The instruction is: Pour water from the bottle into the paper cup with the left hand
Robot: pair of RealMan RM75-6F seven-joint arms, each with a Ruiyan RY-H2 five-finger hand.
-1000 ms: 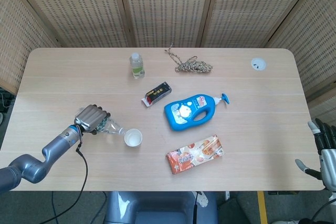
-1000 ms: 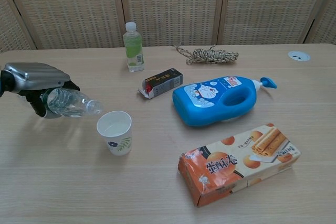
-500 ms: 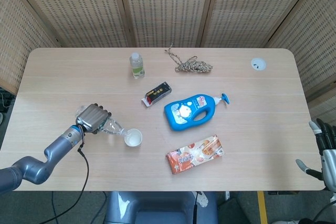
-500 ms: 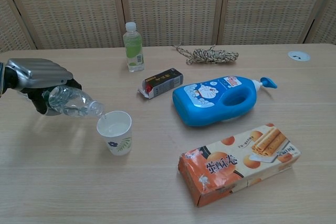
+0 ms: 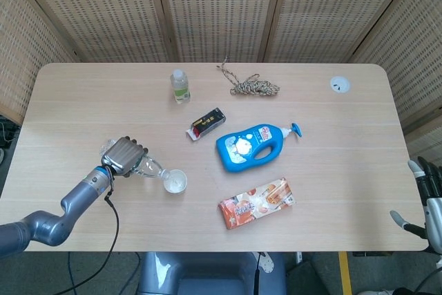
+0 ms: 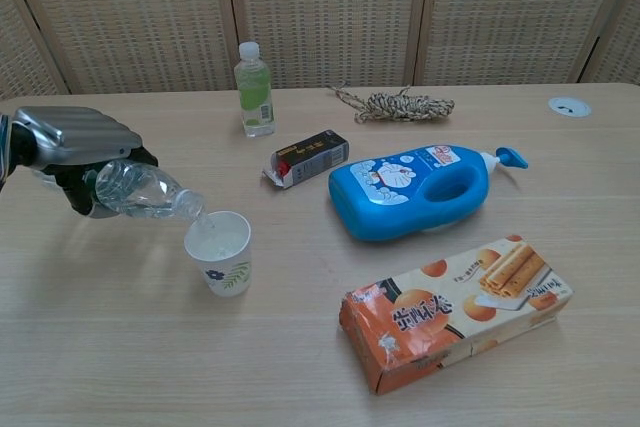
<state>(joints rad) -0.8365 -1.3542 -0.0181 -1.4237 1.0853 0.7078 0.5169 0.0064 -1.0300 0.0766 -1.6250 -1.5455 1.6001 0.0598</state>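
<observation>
Woven rattan screens (image 5: 221,12) stand behind a pale wooden table (image 5: 90,101). At the table's left front, the left hand (image 5: 124,156) grips a clear water bottle (image 6: 145,192), fingers wrapped over its body. The bottle is tilted neck-down to the right, its mouth just above the far-left rim of the paper cup (image 6: 220,251). A thin stream of water runs from the mouth into the cup. The cup stands upright on the table and has a small floral print on its side.

The right hand (image 5: 429,195) shows only at the right edge of the head view, off the table's front right corner. It holds nothing, fingers pointing up and apart.

Other items on the table:
- a small green-labelled bottle (image 6: 254,90), upright near the back;
- a coil of rope (image 6: 400,105) to its right;
- a dark open-ended carton (image 6: 306,158) lying near the centre;
- a blue detergent bottle (image 6: 425,187) lying on its side;
- a biscuit box (image 6: 455,309) at the front;
- a round white disc (image 6: 569,106) at the back right.
</observation>
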